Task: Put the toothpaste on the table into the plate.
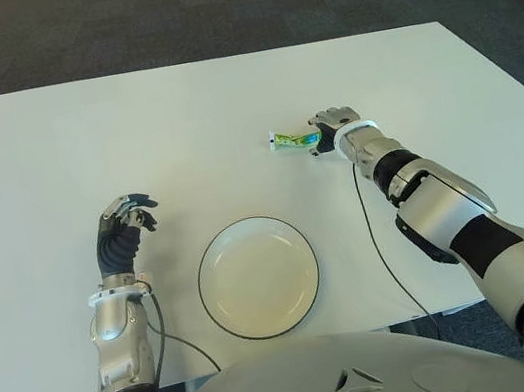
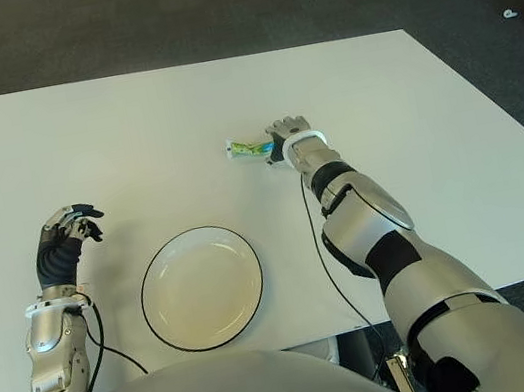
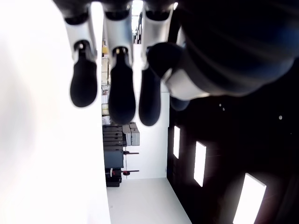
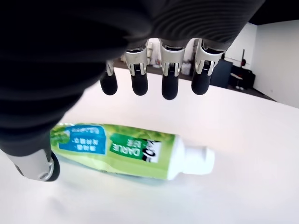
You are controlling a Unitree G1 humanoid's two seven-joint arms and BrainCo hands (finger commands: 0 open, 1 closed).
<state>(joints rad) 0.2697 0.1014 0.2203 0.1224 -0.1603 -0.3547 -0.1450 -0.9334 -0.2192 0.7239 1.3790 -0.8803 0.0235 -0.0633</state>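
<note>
Your right robot hand (image 1: 333, 120) sits over the green toothpaste tube (image 4: 131, 150), fingers apart, nothing gripped yet. Tube lies flat on worktop (image 1: 179, 129), beyond and slightly right of the plate (image 1: 258, 277). Left robot hand (image 1: 123, 224) left of plate, fingers loosely curled, empty.

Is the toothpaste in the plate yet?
No. The toothpaste lies on the table under the open right hand; the plate holds nothing.

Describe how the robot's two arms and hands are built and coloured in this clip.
Both arms have silver shells with black joint sections. The left hand and right hand are dark grey, with a white band at each wrist. The fingers have metallic knuckle links and black rounded tips. A thin black cable runs along each forearm.
</note>
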